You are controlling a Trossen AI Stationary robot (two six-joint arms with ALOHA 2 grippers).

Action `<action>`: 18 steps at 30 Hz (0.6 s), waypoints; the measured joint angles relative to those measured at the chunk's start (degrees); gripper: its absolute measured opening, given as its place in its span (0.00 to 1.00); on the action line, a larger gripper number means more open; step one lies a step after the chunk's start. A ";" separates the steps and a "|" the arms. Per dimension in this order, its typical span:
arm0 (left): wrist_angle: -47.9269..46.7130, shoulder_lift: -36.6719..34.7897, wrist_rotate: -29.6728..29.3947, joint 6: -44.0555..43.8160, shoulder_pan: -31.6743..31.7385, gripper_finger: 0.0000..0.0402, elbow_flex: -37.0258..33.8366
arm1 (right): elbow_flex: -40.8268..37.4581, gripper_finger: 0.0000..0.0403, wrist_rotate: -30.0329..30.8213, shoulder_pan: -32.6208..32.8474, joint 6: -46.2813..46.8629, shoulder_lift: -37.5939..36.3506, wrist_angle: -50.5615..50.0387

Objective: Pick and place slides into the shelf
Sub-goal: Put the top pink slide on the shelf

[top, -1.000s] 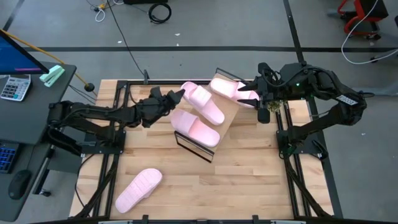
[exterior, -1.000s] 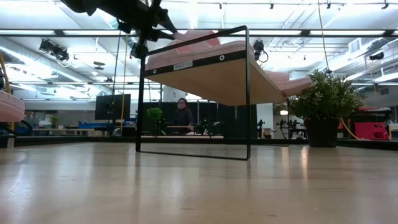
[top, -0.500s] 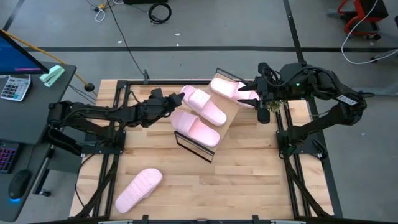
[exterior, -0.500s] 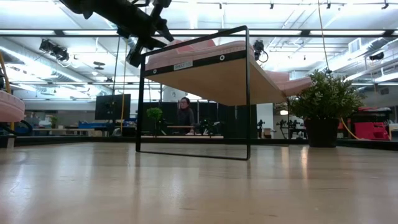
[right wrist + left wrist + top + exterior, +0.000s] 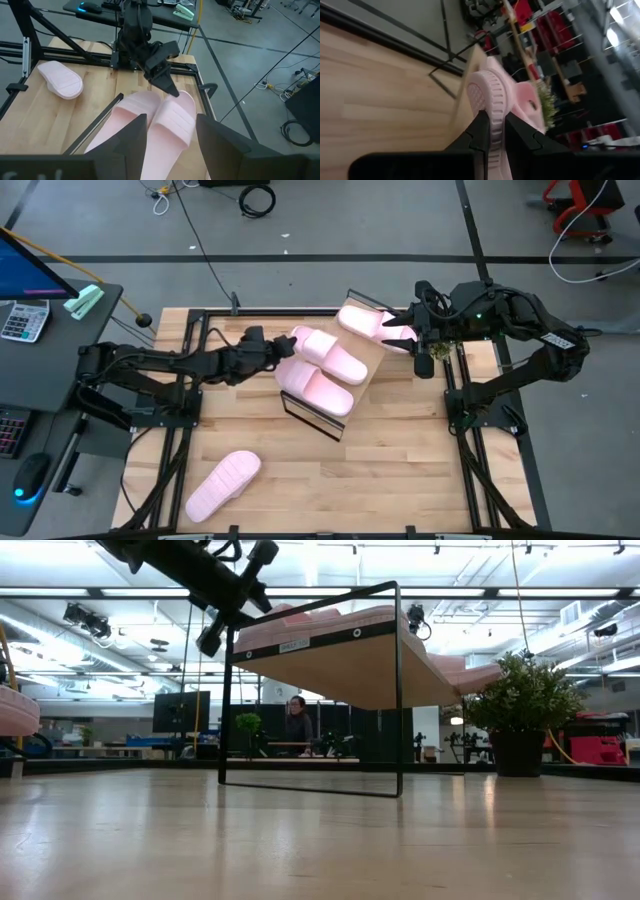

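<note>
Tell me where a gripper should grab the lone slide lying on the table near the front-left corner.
Probably across the sole's narrow width at one end, from straight above. That slide lies flat on the tabletop, apparently sole-up, with open wood around it. The left gripper is shut on a slide's edge at the shelf; the right gripper is open.

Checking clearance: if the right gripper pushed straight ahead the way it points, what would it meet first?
Probably a slide on the shelf; the right gripper is open, though depth is uncertain.
</note>
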 joint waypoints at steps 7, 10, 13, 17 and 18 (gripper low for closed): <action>-4.06 0.00 -0.05 -2.21 0.00 0.11 0.00 | 0.00 0.44 -0.02 0.00 -0.01 0.00 0.00; -4.06 0.01 -0.58 -2.12 0.07 0.11 0.00 | 0.00 0.44 -0.02 0.00 -0.02 0.02 0.00; -4.10 0.02 -0.58 -2.13 0.51 0.10 0.00 | 0.00 0.44 -0.02 0.00 -0.01 0.02 0.00; -4.20 0.07 -0.54 -1.92 1.52 0.11 0.00 | 0.00 0.44 -0.02 0.00 -0.01 0.02 0.00; -4.23 0.07 -0.54 -1.83 1.75 0.11 0.00 | 0.00 0.44 -0.02 0.00 0.00 0.02 0.00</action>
